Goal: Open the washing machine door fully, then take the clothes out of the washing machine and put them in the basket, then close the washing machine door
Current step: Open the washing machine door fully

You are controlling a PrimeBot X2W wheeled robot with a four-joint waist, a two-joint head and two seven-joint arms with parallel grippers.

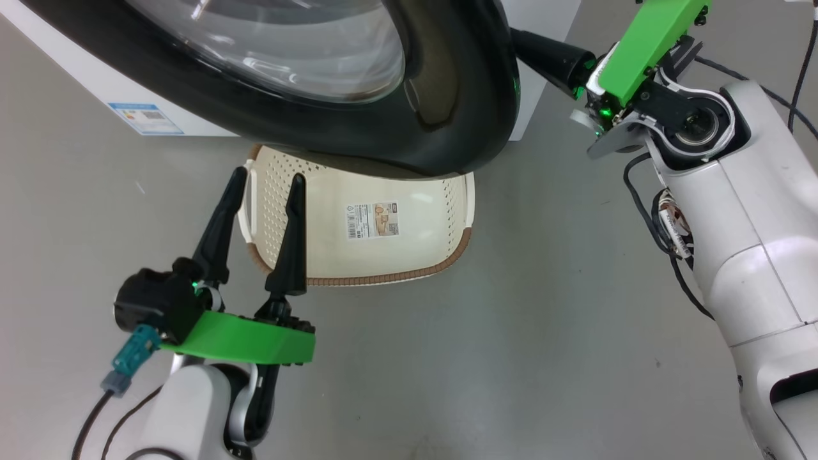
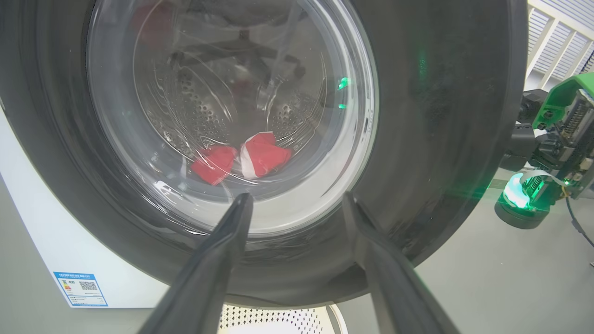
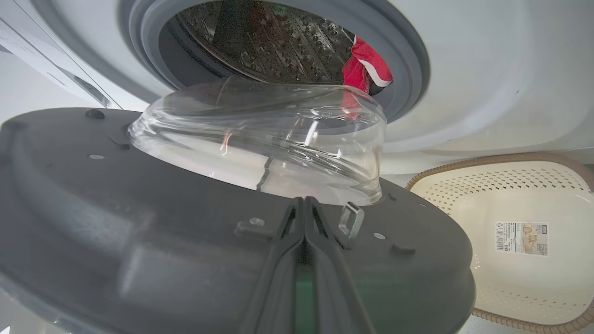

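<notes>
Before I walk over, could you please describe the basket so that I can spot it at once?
Find the white washing machine with its black-rimmed round door swung open. On the grey floor beneath that door sits the basket: cream perforated plastic, brown woven-look rim, paper label inside.

Blue sticker (image 1: 146, 119) on the washing machine (image 1: 77, 61) and paper label (image 1: 372, 220) in the basket (image 1: 441, 217) are illegible.

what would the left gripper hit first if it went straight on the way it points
Most likely the door: the left gripper aims at the lower part of its outer face, with nothing between them. How far off the door is I can't tell.
</notes>
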